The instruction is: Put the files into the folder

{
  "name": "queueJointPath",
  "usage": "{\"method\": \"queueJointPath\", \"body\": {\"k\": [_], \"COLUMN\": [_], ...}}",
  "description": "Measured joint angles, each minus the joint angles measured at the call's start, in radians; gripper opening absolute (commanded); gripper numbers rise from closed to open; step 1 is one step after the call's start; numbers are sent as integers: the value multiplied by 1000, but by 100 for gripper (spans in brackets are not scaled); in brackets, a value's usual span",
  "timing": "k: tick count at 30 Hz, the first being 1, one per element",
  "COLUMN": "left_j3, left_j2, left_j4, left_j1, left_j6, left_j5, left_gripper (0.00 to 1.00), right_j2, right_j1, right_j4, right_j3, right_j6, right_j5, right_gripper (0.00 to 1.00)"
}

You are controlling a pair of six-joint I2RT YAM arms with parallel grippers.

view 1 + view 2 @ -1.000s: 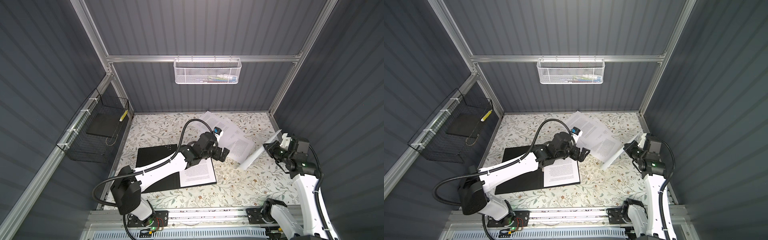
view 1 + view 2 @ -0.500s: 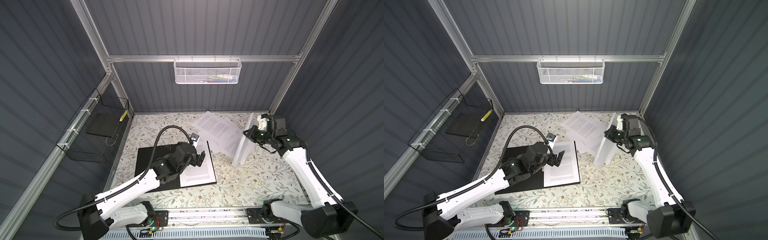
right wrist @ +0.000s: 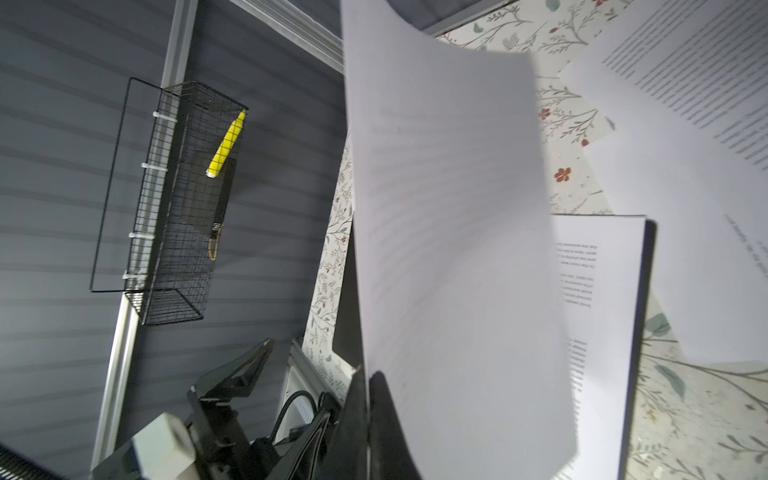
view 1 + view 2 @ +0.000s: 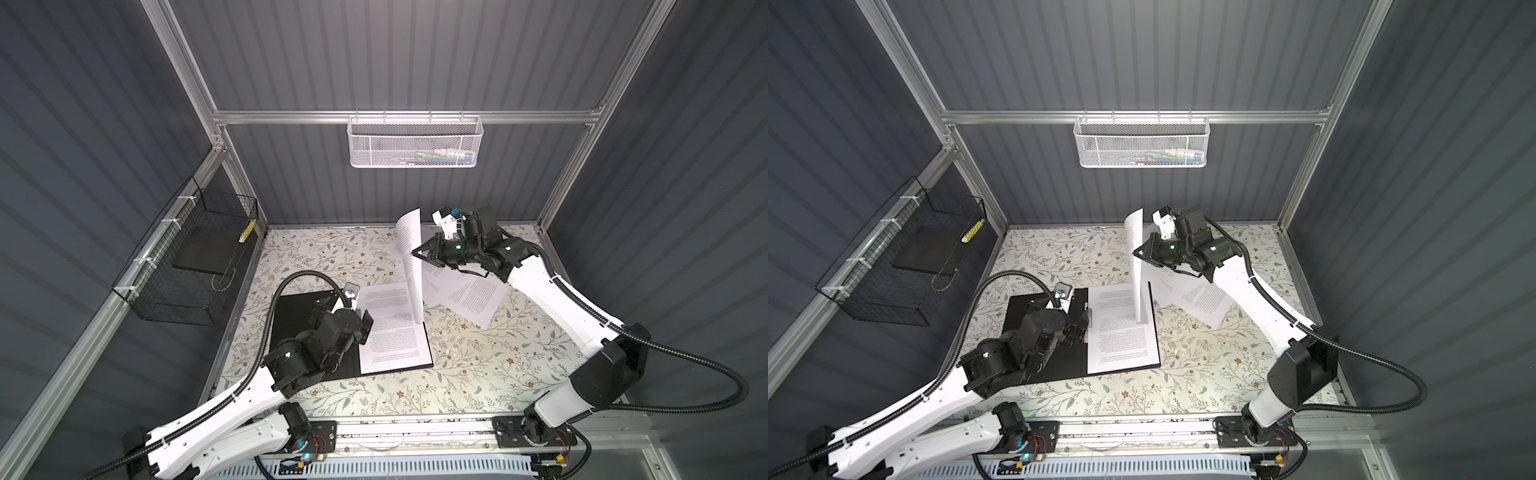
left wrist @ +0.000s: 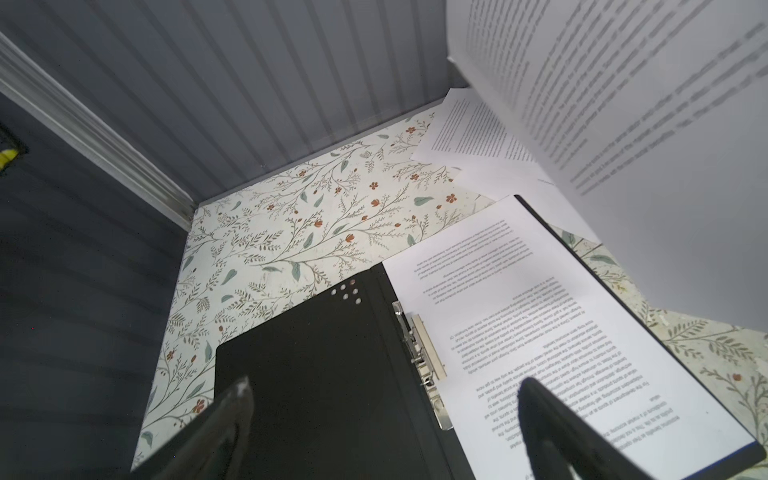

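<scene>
Above flat black folder (image 4: 296, 309), right end effector (image 4: 416, 254) pinching curled white sheet (image 4: 412, 286), left end effector (image 5: 386, 388) wide

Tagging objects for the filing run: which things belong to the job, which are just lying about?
Job: folder, filed sheet, raised sheet, loose sheets beside it.
Lying about: white basket, black wire basket, yellow marker, dark slab.

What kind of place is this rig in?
Probably an enclosed robot test cell, not an office: grey panel walls on an aluminium frame, a robot mounting rail along the front, and a floral tabletop.
</scene>
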State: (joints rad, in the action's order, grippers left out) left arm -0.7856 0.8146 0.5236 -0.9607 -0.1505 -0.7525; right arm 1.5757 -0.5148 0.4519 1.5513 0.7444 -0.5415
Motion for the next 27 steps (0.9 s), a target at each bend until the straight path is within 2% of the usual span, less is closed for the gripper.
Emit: {"method": "queueJointPath", "body": {"k": [6,11,16,27], "left_j3": [34,35,36,43], "left_j2": [-8,55,67,92], "left_j4": [-8,-23,-24,-31], "left_j1": [0,0,0,0], "left_j6": [-2,2,3,29], "left_j5": [-15,-13,-3,99], "left_gripper": [100,100,100,100], "right_j2": [-19,110,225,252], "right_j1": [87,142,127,70], "right_j4": [-122,-150,-176,-214], "right_j3": [-186,-303,-395,-381], "right_j6": [24,-81,-162,-235], "right_j5": [-114,-143,-134,-112], "right_gripper": [0,0,0,0]}}
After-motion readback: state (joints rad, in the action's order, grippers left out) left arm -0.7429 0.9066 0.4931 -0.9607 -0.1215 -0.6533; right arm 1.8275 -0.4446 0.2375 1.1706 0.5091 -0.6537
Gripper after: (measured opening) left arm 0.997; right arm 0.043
